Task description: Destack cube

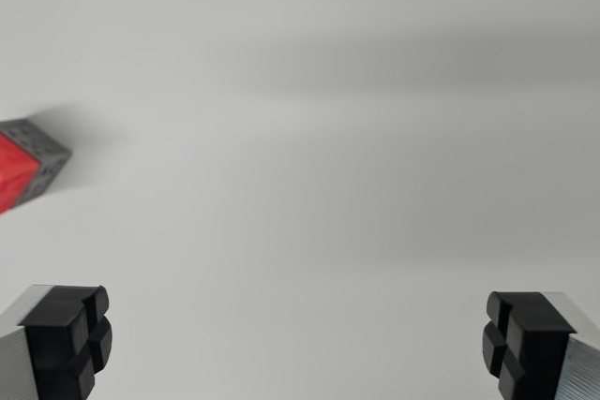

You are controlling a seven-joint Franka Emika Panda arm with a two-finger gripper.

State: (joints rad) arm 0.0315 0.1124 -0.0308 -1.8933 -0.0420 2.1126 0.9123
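A red cube stacked on a grey cube shows at the wrist view's left edge, partly cut off by the frame. The grey cube rests on a plain white surface. My gripper is open, its two black pads wide apart at the bottom corners, with nothing between them. One fingertip sits below the cubes and apart from them; the other fingertip is at the far right. Whether another cube lies beside these is hidden.
Soft shadows cross the white surface at the upper right. Nothing else shows in this view.
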